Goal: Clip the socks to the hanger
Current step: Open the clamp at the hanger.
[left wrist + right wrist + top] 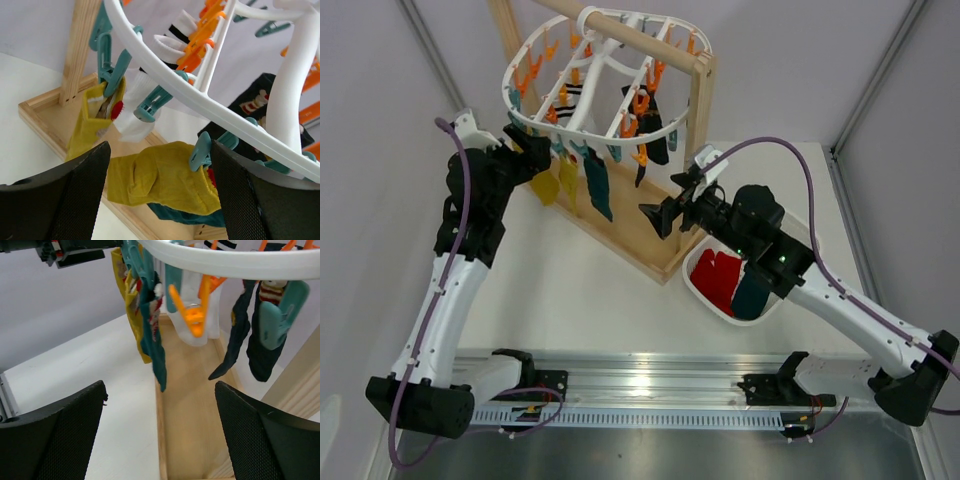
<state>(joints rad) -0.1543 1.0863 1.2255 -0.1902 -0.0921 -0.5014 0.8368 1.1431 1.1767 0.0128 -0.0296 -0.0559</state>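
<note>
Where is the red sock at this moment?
In the top view, the red sock lies in the white basket at the right, beside a teal sock.

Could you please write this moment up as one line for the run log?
left gripper: open, empty, at clipped yellow sock | right gripper: open, empty, below hanger | basket: red sock, teal sock unclipped

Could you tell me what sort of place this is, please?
Probably a robotics lab cell staged as a laundry corner: a left arm and right arm bolted to a metal rail, plain panel walls around the white table, and a peg hanger on a wooden rack beside a basket of socks.
</note>
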